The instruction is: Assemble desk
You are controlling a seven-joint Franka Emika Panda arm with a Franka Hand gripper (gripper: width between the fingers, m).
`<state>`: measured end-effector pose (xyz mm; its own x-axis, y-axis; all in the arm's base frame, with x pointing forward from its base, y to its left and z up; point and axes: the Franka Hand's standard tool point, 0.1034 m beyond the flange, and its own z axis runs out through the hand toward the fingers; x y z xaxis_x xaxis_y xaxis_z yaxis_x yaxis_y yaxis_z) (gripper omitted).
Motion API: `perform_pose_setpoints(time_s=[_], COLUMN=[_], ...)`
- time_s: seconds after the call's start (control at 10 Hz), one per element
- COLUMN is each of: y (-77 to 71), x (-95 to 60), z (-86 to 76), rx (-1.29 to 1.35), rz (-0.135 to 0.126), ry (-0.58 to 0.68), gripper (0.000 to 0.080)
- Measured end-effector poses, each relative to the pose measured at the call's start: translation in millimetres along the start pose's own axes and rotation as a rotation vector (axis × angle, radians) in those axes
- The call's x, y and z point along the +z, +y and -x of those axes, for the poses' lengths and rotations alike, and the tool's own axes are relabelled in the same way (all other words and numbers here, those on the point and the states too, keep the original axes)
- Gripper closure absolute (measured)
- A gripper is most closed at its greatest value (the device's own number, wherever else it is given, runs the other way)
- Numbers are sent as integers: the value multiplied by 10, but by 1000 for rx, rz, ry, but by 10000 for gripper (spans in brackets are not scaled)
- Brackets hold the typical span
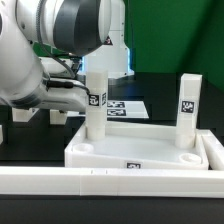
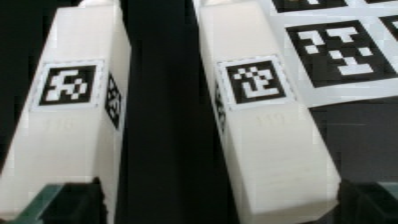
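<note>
The desk top (image 1: 150, 152), a white rimmed tray, lies on the dark table. Two white square legs stand upright in its corner sockets, one (image 1: 95, 105) at the exterior view's left and one (image 1: 188, 104) at its right. In the wrist view two more tagged legs lie side by side on the dark table, one (image 2: 71, 120) next to the other (image 2: 267, 130). My gripper (image 2: 210, 205) hovers over them, open. Its dark fingertips (image 2: 57, 206) show at the frame's corners and hold nothing. The arm (image 1: 45, 60) reaches in from the exterior view's left, behind the tray.
The marker board (image 2: 338, 45) lies flat beside the loose legs, and shows behind the tray as the marker board (image 1: 125, 106) in the exterior view. A long low white rail (image 1: 100, 183) runs along the front of the tray.
</note>
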<state>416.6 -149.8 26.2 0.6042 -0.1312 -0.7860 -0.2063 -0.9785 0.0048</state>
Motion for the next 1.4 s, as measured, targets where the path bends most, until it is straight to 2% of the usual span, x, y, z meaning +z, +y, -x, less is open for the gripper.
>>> perform_pose_setpoints(time_s=[0.3,0.5,0.7,0.8,1.0,1.1,1.4], y=[-8,7,53,74,79,81,77], x=[-71,-59,-28,-16,-8,-25,-6], z=[35,32,52,54,53,53,46], rx=[10,12,19,37,77,90,88], rz=[14,11,-6,-45,-144,-150,-147], ry=[14,12,8,13,26,31,27], gripper=[151,151,151,151,151,151,151])
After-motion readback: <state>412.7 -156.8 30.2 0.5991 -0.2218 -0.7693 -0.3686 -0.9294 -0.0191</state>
